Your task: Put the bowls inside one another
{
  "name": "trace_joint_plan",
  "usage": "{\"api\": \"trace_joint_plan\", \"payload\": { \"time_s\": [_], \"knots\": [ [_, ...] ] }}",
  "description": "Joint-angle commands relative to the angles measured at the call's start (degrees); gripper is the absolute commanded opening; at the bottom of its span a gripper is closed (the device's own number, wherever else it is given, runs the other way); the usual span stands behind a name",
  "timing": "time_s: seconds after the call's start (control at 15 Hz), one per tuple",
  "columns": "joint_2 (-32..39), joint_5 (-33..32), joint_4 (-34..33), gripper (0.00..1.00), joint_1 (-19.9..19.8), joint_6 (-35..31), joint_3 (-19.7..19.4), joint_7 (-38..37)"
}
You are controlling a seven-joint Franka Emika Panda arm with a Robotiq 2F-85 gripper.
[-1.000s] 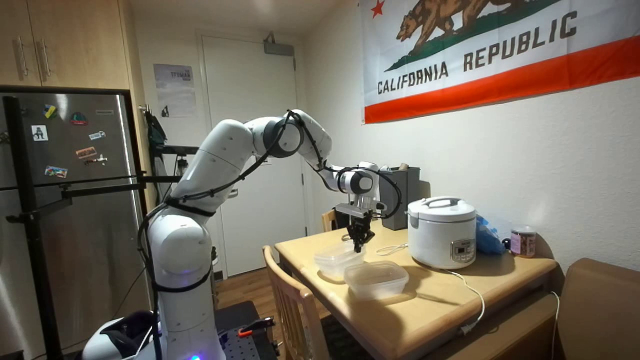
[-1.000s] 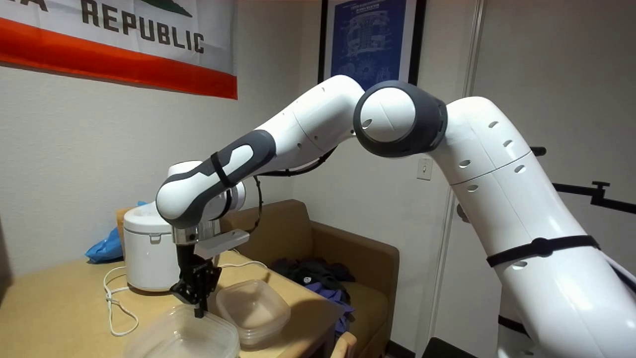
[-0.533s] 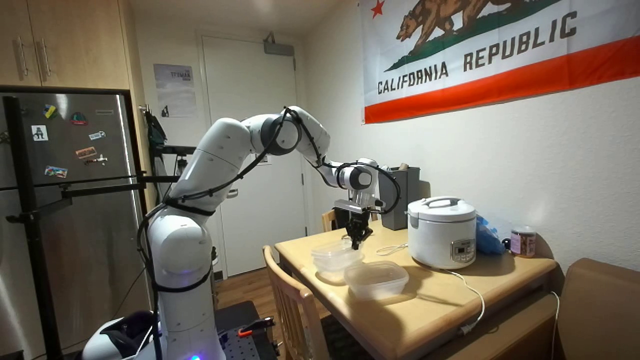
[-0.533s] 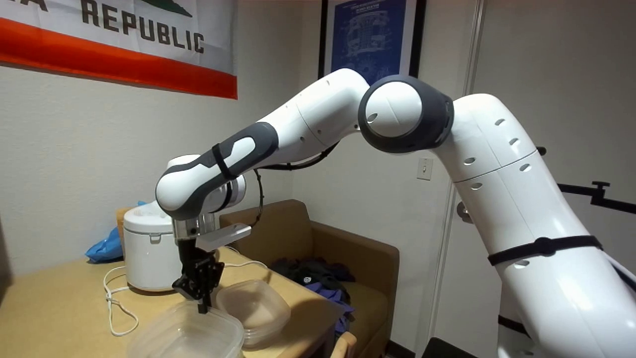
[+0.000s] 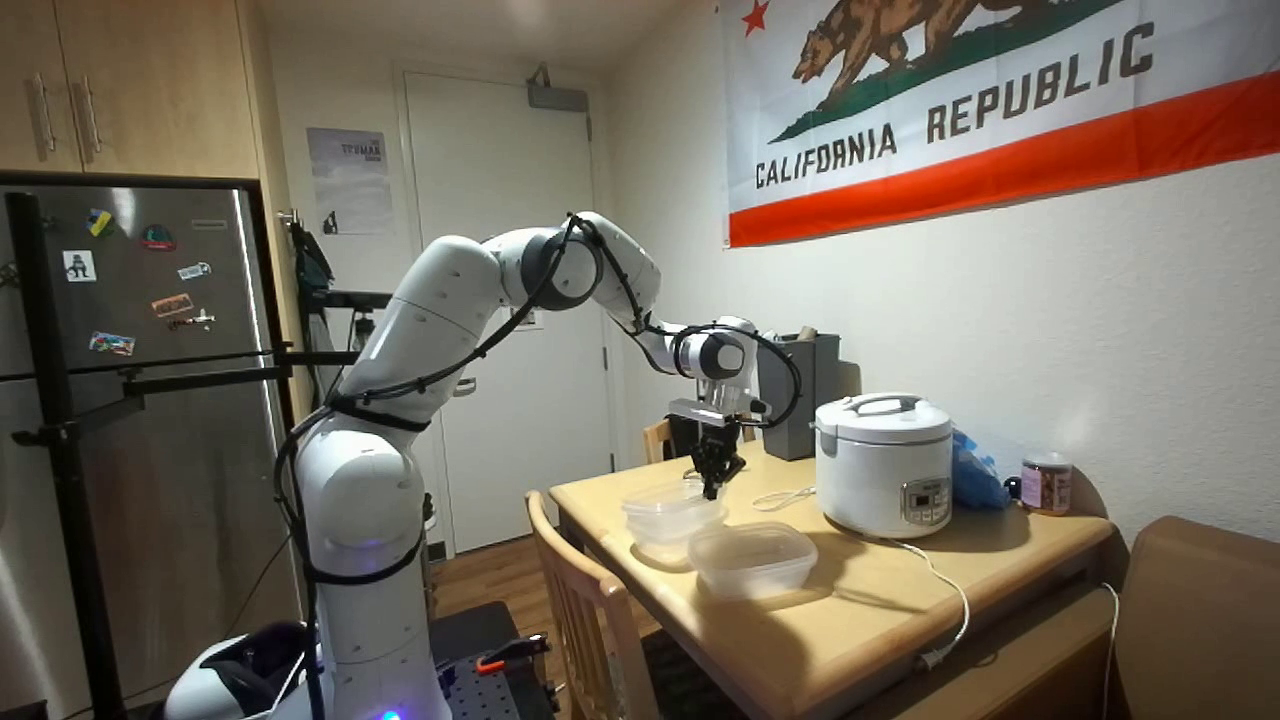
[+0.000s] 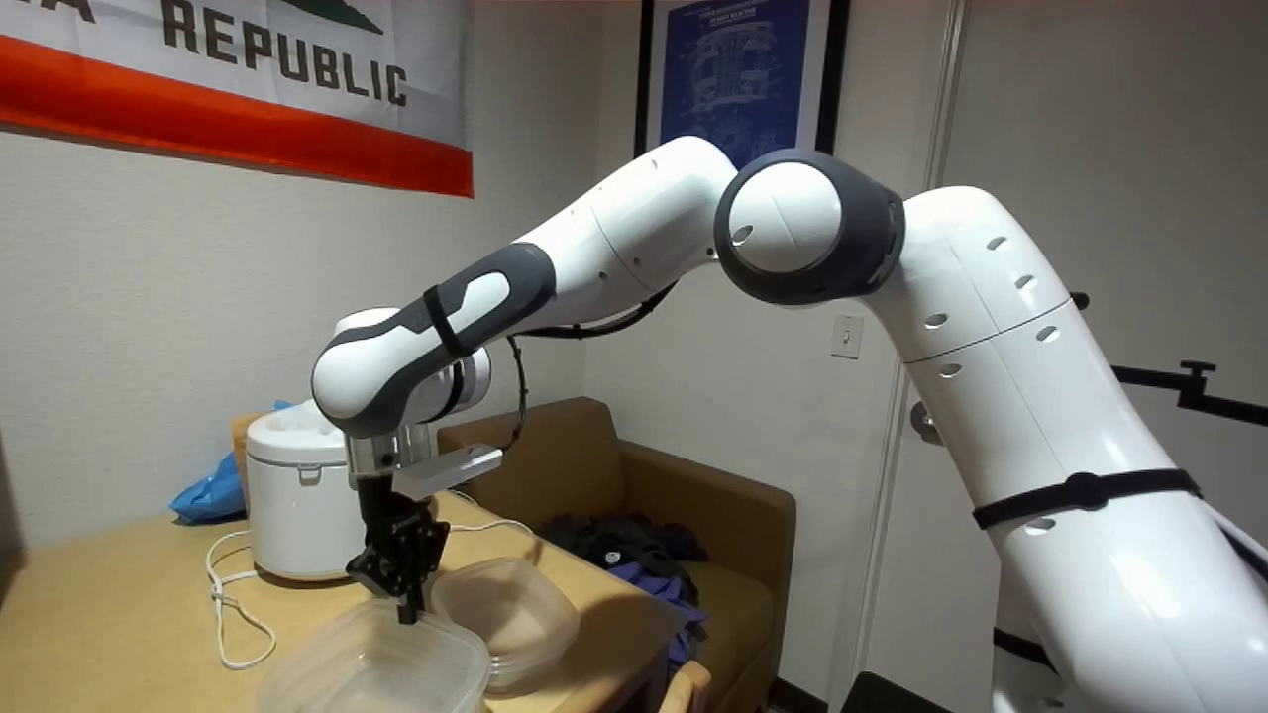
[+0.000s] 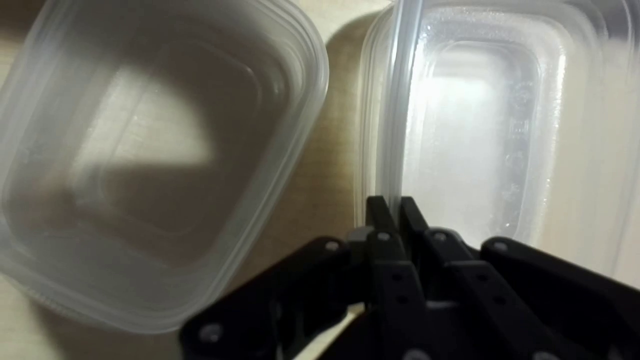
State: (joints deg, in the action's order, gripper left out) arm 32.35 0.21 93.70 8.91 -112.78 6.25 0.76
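Observation:
A stack of two pale, semi-clear bowls and a third bowl stand side by side at the near part of the table. The top bowl (image 5: 672,518) of the stack has its rim pinched between the fingertips of my gripper (image 7: 393,202), which is shut on it. In the wrist view this held bowl (image 7: 470,145) fills the right side, its rim running up from the fingers. The third bowl (image 5: 752,562) sits apart from it, upright, with nothing in it; in the wrist view that bowl (image 7: 165,150) lies left of the fingers. Whether the held bowl still touches the one below it, I cannot tell.
A tall white rice cooker (image 5: 884,470) stands behind the bowls, with a white cord (image 6: 230,604) looped on the table (image 5: 850,630). Against the wall are a dark grey bin (image 5: 805,395), a blue bag (image 5: 978,472) and a jar (image 5: 1047,485). A wooden chair (image 5: 585,580) borders the table edge.
My gripper and the held bowl have shifted slightly together, leftward and a little up in an exterior view, mostly in the earlier half second. The third bowl has stayed put.

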Motion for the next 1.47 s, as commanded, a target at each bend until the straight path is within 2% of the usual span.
{"api": "trace_joint_plan", "payload": {
  "time_s": [0.0,0.07,0.13,0.2,0.27,0.4,0.73,1.13,1.4],
  "knots": [
    [-0.68,0.21,-0.04,0.10,-0.09,1.80,-0.05,-0.43],
    [-0.63,0.22,-0.06,0.09,-0.09,1.84,-0.05,-0.45],
    [-0.58,0.12,-0.08,0.33,-0.06,1.92,-0.04,-0.30],
    [-0.53,0.02,-0.11,0.02,0.00,2.04,-0.09,-0.43],
    [-0.54,-0.10,-0.06,0.05,0.04,1.94,-0.10,-0.37],
    [-0.58,-0.08,-0.03,0.00,0.05,1.95,-0.11,-0.44],
    [-2.36,0.14,1.32,0.02,-0.02,2.10,0.01,-0.55],
    [-10.64,2.50,7.49,0.02,-0.85,0.95,0.87,0.00],
    [-14.66,4.03,10.54,0.02,-1.73,1.71,0.10,-0.96]
  ]
}}
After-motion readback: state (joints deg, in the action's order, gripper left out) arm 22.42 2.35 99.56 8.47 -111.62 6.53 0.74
